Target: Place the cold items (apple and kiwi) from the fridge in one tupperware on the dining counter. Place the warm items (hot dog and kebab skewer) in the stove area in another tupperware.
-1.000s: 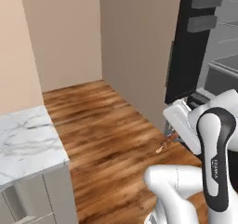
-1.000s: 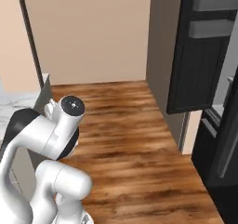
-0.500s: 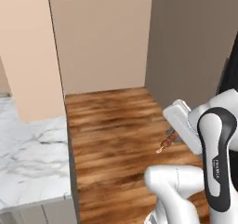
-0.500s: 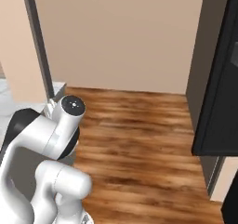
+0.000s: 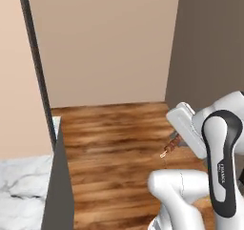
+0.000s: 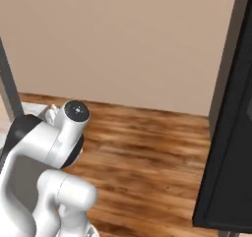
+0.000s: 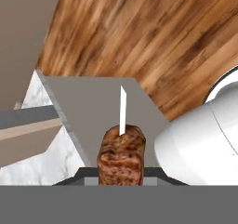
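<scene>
Wooden floor (image 7: 153,37) beneath one gripper-held kebab skewer (image 7: 121,151)

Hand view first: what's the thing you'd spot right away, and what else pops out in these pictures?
The browned kebab skewer stands out first, low in the middle of the hand view, its pale stick pointing up, held in the shut gripper. From the left base view it pokes out beside the white arm, above the wooden floor. A marble counter sits at lower left.
</scene>
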Tool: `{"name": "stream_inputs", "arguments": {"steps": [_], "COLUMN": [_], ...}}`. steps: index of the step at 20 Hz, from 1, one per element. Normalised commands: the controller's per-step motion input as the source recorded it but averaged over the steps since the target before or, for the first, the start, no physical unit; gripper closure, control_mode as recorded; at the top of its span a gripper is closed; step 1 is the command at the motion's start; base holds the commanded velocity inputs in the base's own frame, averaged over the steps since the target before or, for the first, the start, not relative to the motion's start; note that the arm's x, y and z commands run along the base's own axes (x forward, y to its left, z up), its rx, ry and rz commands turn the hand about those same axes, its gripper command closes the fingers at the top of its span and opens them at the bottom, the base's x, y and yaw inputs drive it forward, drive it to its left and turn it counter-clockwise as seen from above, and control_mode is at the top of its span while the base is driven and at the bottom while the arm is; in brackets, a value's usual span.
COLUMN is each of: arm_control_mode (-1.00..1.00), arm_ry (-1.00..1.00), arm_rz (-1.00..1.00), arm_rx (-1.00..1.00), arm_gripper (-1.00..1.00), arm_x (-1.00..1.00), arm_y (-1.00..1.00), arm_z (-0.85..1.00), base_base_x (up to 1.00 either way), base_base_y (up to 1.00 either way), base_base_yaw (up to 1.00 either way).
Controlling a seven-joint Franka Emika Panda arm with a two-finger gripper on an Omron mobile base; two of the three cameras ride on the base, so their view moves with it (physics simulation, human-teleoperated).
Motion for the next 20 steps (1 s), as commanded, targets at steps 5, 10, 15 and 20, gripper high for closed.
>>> {"name": "stream_inputs", "arguments": {"steps": [5,10,15,20], "arm_control_mode": [1.0,1.0,1.0,1.0], "arm_ry": [0.0,0.0,0.0,0.0], "arm_rz": [0.0,0.0,0.0,0.0], "arm_rx": [0.0,0.0,0.0,0.0], "arm_gripper": [1.0,1.0,1.0,1.0], "arm_x": [0.0,0.0,0.0,0.0], "arm_y": [0.0,0.0,0.0,0.0], "arm_z": [0.0,0.0,0.0,0.0], "base_base_x": [1.0,1.0,1.0,1.0], "base_base_y": [-0.49,-0.34,-0.29,-0.2], "base_base_yaw": [0.24,0.35,0.38,0.42]}}
